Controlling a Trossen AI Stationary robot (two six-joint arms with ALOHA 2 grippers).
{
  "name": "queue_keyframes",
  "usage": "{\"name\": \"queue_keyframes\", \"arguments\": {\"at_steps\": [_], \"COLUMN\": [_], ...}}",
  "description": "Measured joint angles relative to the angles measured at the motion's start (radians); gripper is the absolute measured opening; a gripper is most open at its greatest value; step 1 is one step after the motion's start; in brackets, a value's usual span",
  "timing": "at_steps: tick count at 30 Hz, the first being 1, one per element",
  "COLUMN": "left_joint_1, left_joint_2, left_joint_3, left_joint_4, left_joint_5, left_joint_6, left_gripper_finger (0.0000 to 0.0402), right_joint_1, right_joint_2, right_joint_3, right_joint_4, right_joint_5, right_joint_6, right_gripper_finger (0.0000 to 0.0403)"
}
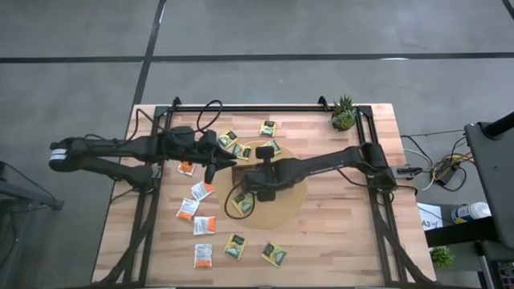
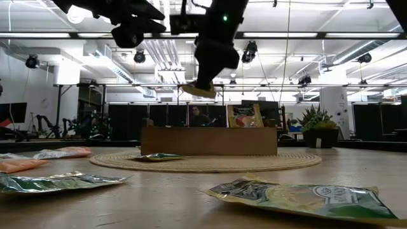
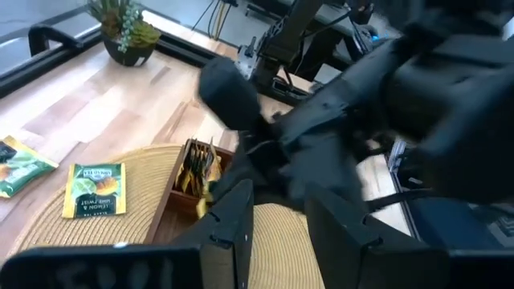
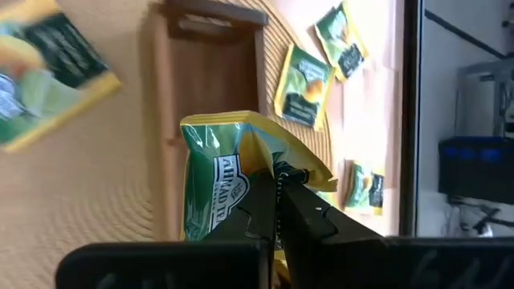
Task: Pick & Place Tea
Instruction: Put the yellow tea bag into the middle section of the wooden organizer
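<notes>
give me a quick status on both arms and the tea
Right gripper shut on a yellow-green sachet, lifted above the wooden tray. Left gripper hovers nearby, holding nothing. Nothing in the way.
</notes>
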Motion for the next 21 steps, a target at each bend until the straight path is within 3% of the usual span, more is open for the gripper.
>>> {"name": "queue_keyframes", "arguments": {"at_steps": [6,14,21], "left_joint_1": [0.001,0.001,0.001], "left_joint_2": [-0.037,-0.068,-0.069], "left_joint_3": [0.0,0.0,-0.001], "left_joint_4": [-0.004,-0.012,-0.012], "left_joint_5": [-0.013,-0.02,-0.024], "left_joint_6": [0.038,0.072,0.073], "left_gripper_finger": [0.0108,0.0108,0.0108], "right_joint_1": [-0.028,-0.041,-0.053], "right_joint_2": [0.001,0.001,0.001], "right_joint_3": [-0.075,-0.184,-0.198], "right_joint_4": [0.059,0.175,0.188], "right_joint_5": [0.074,0.101,0.106], "right_joint_6": [-0.038,-0.105,-0.116], "right_gripper_finger": [0.0008,0.0008,0.0008]}}
